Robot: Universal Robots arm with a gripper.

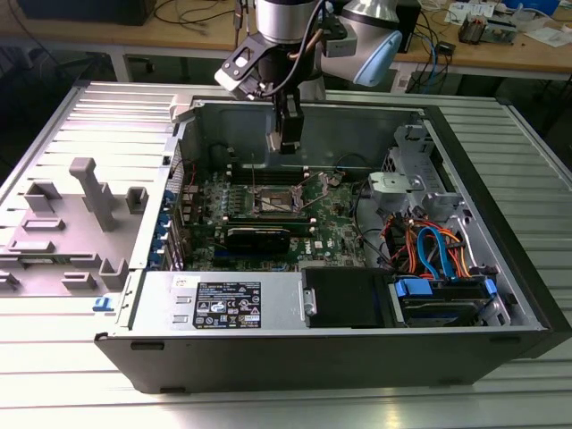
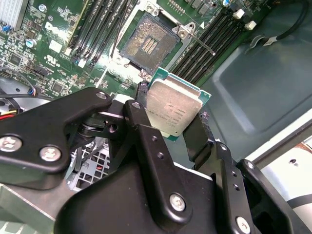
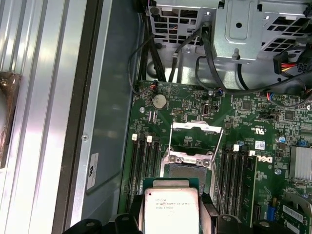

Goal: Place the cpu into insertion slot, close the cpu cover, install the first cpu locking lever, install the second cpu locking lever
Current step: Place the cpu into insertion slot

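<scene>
My gripper [image 1: 286, 136] hangs over the open computer case, shut on the cpu [image 2: 173, 109], a flat square chip with a dull silver top and green edge. In both wrist views the chip sits between the black fingers [image 2: 139, 122], held above the board and apart from it. The insertion slot [image 2: 145, 44] lies uncovered a short way beyond the chip, dark in the centre with a metal rim; it also shows as the insertion slot [image 3: 187, 170]. The cpu cover [image 3: 196, 127] stands swung open past the socket. Thin wire levers [image 3: 217, 180] run beside it.
Long black memory slots [image 3: 141, 170] flank the socket on both sides. A grey drive cage [image 1: 407, 183] and bundled cables [image 1: 429, 246] fill the exterior view's right. The power supply [image 1: 223, 304] lies along the front. A grey fixture [image 1: 80, 214] lies outside, on the exterior view's left.
</scene>
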